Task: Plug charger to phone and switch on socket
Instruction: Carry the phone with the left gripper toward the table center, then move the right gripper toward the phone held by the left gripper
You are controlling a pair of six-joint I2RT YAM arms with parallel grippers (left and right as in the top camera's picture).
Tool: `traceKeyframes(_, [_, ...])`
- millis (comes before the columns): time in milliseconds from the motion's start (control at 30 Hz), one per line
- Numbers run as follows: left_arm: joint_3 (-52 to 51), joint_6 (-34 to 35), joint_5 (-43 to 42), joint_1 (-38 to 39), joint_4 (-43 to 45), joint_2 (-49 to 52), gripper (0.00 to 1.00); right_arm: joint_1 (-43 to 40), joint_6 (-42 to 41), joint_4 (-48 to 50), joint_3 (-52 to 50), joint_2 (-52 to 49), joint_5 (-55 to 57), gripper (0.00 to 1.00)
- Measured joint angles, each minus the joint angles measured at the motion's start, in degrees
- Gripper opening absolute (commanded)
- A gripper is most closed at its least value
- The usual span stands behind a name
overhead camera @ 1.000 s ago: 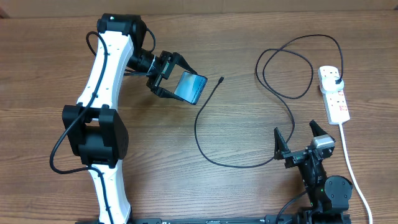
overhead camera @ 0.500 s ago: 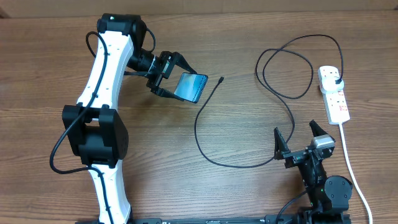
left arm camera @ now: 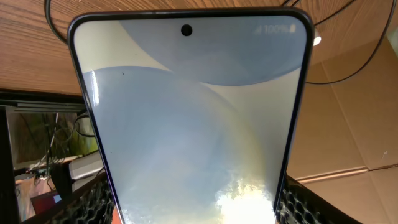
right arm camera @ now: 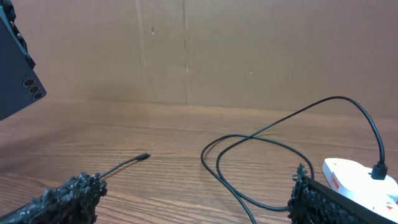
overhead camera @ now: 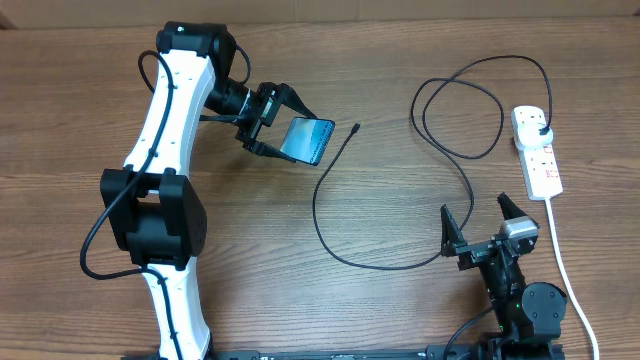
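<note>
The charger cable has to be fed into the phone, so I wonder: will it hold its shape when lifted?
Probably floppy: the charger lies in loose loops, so a lifted length would likely sag. Thin, so its connector tip may droop. Its plug sits in the socket, so tugging might shift that.

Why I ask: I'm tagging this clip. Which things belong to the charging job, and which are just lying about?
Job: phone, held in the left tool; charger cable; socket strip, with the charger's plug in it.
Lying about: only the cardboard wall behind the table.
</note>
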State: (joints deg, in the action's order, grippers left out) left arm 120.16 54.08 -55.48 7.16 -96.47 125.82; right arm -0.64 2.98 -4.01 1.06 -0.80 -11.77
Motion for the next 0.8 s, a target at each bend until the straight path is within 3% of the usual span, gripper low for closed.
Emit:
traceKeyframes(233, [0.0,0.0,1.0,0.3,0.0,0.0,0.66,0.0,-0.2,0.8,0.0,0.0,-3.5,1.00])
traceKeyframes(433, [0.0,0.0,2.7,0.4,0.0,0.0,0.67,0.0,-8.0,0.3,0.1,0.0,-6.8,1.00])
traceKeyframes(800, [0.0,0.0,4.0,0.4,0.0,0.0,0.67,0.0,-14.1,-11.4,11.4,-4.3,-10.3,1.00])
